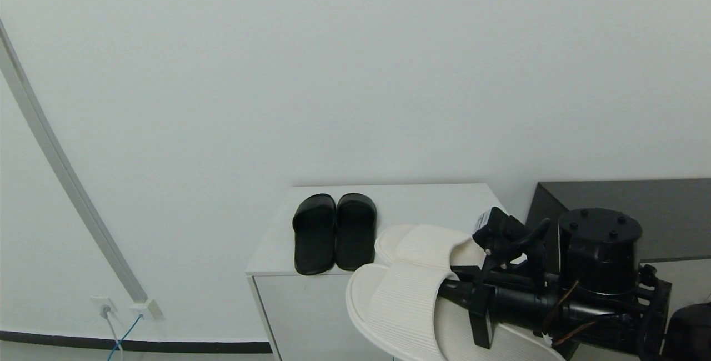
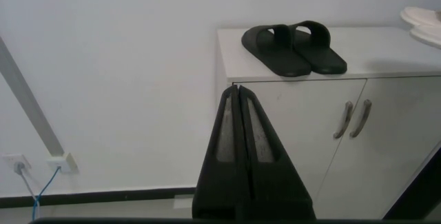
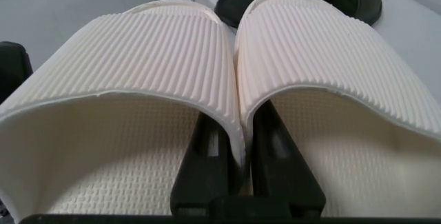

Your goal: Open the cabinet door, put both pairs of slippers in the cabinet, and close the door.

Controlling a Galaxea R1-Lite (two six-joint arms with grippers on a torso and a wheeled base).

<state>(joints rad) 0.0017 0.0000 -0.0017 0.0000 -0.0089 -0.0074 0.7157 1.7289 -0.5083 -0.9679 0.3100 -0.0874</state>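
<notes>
A pair of black slippers [image 1: 333,233] [image 2: 295,39] lies side by side on top of the white cabinet [image 1: 433,200]. The cabinet's two doors [image 2: 296,134] stand closed, with twin handles [image 2: 351,118] at the middle seam. My right gripper [image 1: 450,283] [image 3: 238,148] is shut on the pair of white ribbed slippers [image 1: 400,289] [image 3: 227,65]. One finger [image 3: 207,162] is inside each slipper, pinching the two inner strap walls together. The pair hangs by the cabinet's front right corner, partly over the top. My left gripper [image 2: 238,89] is shut and empty, low before the cabinet's left front corner.
A dark table [image 1: 627,205] stands right of the cabinet against the wall. A slanted grey conduit [image 1: 55,166] runs down the wall on the left to wall sockets [image 1: 105,305] [image 2: 21,163] with a blue cable. Floor space lies left of the cabinet.
</notes>
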